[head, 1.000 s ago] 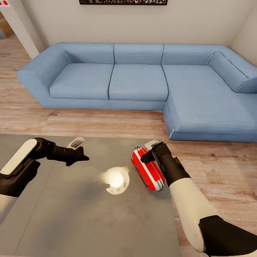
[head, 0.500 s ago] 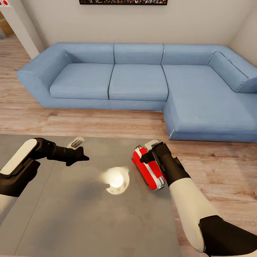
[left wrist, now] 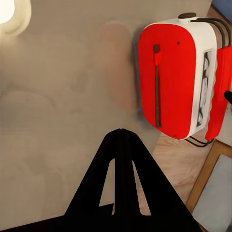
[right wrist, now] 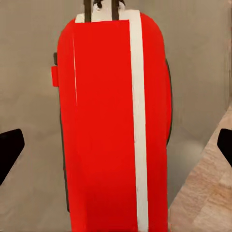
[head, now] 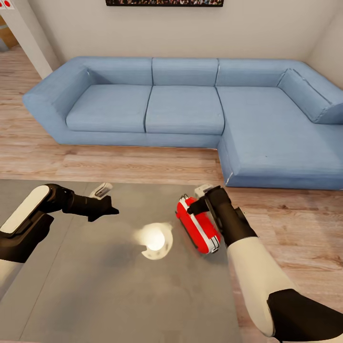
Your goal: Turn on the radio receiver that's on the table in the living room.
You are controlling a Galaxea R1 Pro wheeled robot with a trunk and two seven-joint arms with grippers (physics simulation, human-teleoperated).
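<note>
From the head view, the radio receiver (head: 197,227) lies near the table's (head: 119,295) sofa-side edge, just under the right gripper (head: 197,202). The left gripper (head: 105,206) hovers well apart, jaws closed, empty. In the right wrist view, its fingers (right wrist: 10,147) spread wide, straddling the radio.

The radio receiver (head: 197,226) is finished in bright red, with white stripes and white trim; a thin dark line is seen along one red face in the left wrist view (left wrist: 169,82). The table (head: 95,290) is plain grey, marked by a pale lamp reflection. The sofa (head: 186,109) is uniformly light blue. The floor (head: 295,228) is patterned in light wood planks. Both arms are coloured black and white.
</note>
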